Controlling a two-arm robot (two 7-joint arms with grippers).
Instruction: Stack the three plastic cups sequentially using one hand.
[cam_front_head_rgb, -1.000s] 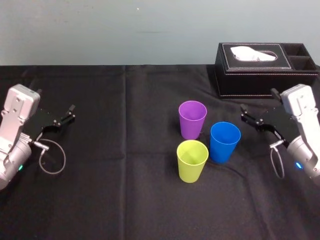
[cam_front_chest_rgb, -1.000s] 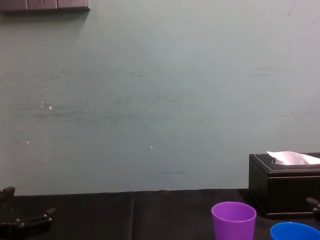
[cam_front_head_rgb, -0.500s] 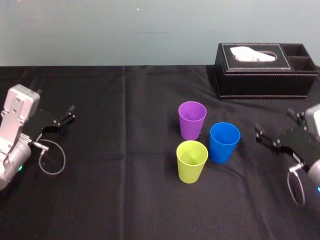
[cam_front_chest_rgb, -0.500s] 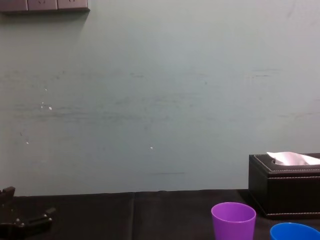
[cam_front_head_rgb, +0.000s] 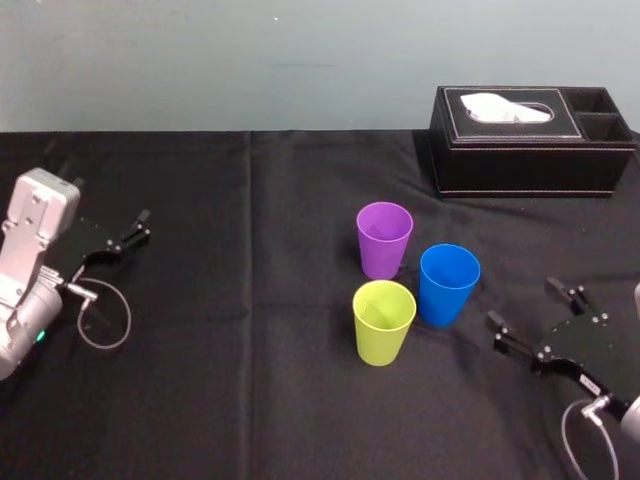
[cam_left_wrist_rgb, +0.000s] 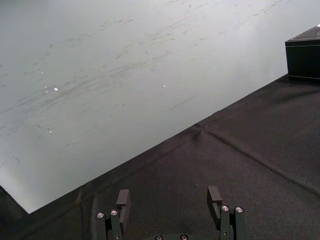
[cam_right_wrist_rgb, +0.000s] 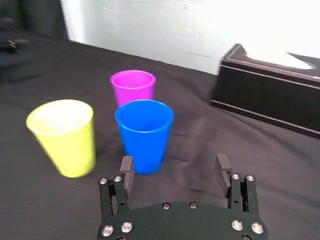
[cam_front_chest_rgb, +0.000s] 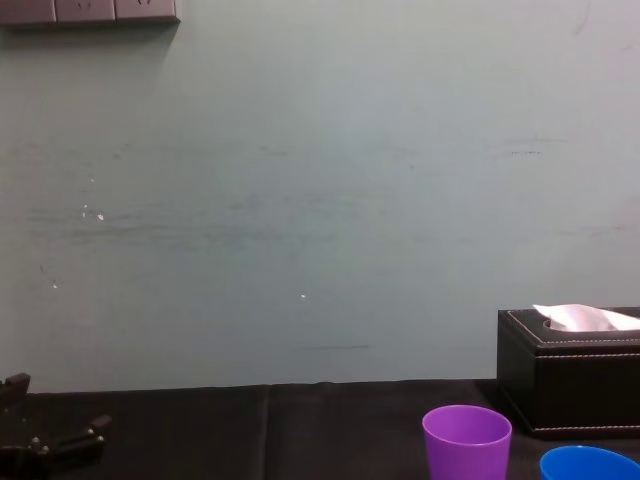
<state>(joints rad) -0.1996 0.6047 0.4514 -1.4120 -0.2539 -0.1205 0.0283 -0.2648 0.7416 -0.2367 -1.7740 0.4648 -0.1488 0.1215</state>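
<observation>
Purple tapered plastic cup (cam_front_head_rgb: 384, 240): upright, mouth up, farthest back of the three on the black-clothed worktop (cam_front_head_rgb: 250, 380).
Blue tapered plastic cup (cam_front_head_rgb: 449, 284): upright too, close beside the purple one, a little nearer the robot and to its right.
Yellow-green tapered plastic cup (cam_front_head_rgb: 384, 322): standing upright, nearest the robot, straight in front of the purple cup and just left of the blue.
Stack: nothing nested, all three cups stand singly in a tight cluster.
Right tool (cam_front_head_rgb: 522, 302): down low at the right of the blue cup, near it but not touching, fingers spread wide and empty; from its wrist (cam_right_wrist_rgb: 174, 165) the blue cup sits ahead and to the left.
Left tool (cam_front_head_rgb: 135, 228): parked at the far left, well apart from the cups, fingers apart (cam_left_wrist_rgb: 168, 195), holding nothing.
Black stitched tissue box (cam_front_head_rgb: 530, 140): back right, white tissue poking out, well behind the cups.
</observation>
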